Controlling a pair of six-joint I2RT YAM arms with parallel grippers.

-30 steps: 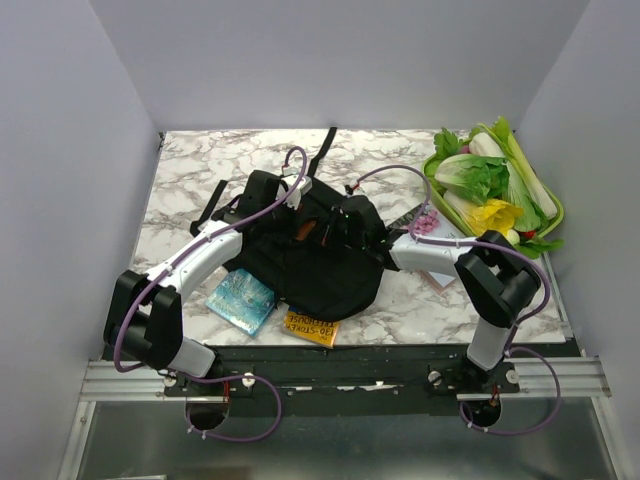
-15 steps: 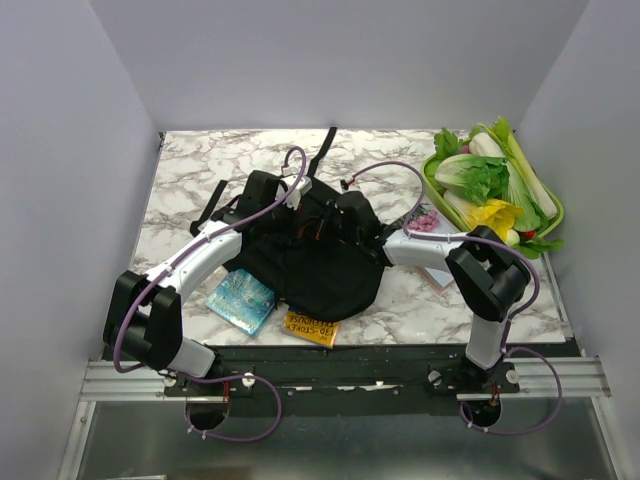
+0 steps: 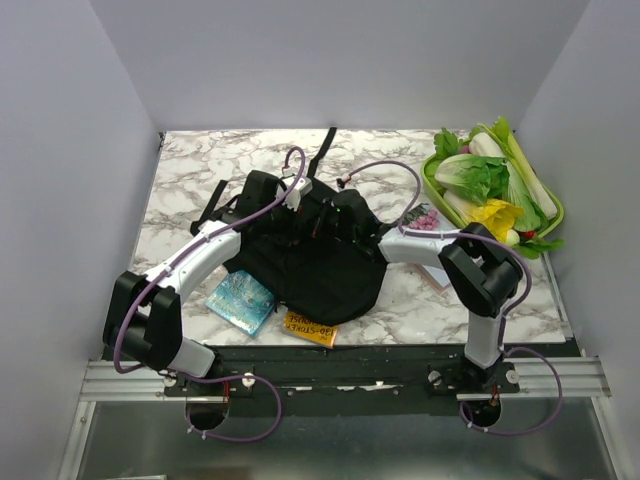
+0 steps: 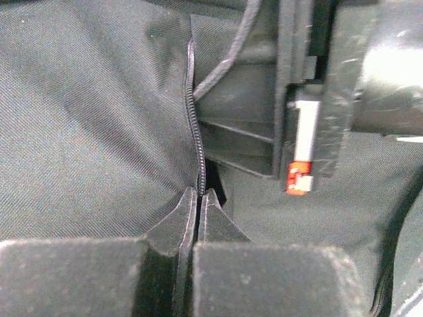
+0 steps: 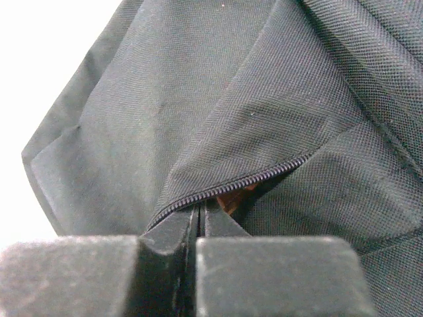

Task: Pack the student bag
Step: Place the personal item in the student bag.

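The student bag [image 3: 325,275], black and soft, lies mid-table with its straps [image 3: 327,141] trailing to the far side. My left gripper [image 3: 296,207] sits on the bag's far-left top. Seen from the left wrist, that gripper [image 4: 199,193] is shut on the bag's zipper line [image 4: 193,112]. My right gripper [image 3: 330,213] lies close beside it, and its black body [image 4: 324,92] fills the left wrist view's upper right. The right gripper [image 5: 201,212] is shut at the zipper [image 5: 251,179], whose small open gap shows something orange-brown [image 5: 232,198] inside.
A blue patterned case [image 3: 241,299] and a yellow book [image 3: 311,328] lie at the bag's near edge. A green tray [image 3: 557,212] of vegetables stands at the far right. A pink-patterned item [image 3: 427,221] and a pale flat thing [image 3: 440,279] lie by the right forearm.
My right gripper has slid left across the bag's top toward the left gripper, and less of the orange inside shows. The left arm has stayed still.
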